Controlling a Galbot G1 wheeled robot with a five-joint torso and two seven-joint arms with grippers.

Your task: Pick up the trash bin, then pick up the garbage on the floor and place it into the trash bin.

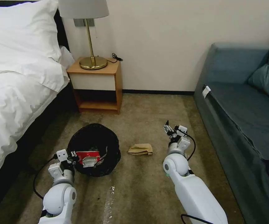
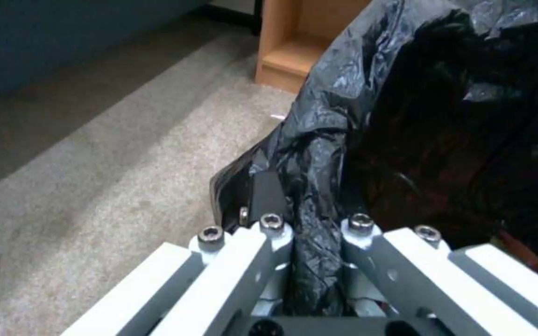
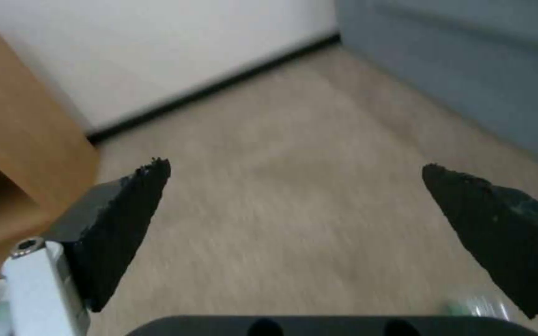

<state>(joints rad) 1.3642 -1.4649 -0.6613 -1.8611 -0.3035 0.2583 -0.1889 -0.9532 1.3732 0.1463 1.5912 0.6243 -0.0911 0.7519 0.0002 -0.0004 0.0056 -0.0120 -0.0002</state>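
Carpet (image 1: 146,186) carries everything here. At the left, the left gripper (image 1: 73,154) is clamped on the bag-lined rim of the trash bin (image 1: 94,137), black plastic pinched between its jaws; a red snack packet (image 1: 89,157) lies inside, just past them, its print unreadable. The crumpled tan paper bag (image 1: 140,149) lies between the grippers. The right gripper (image 1: 168,127) hangs with jaws wide apart, the paper bag off to its left.
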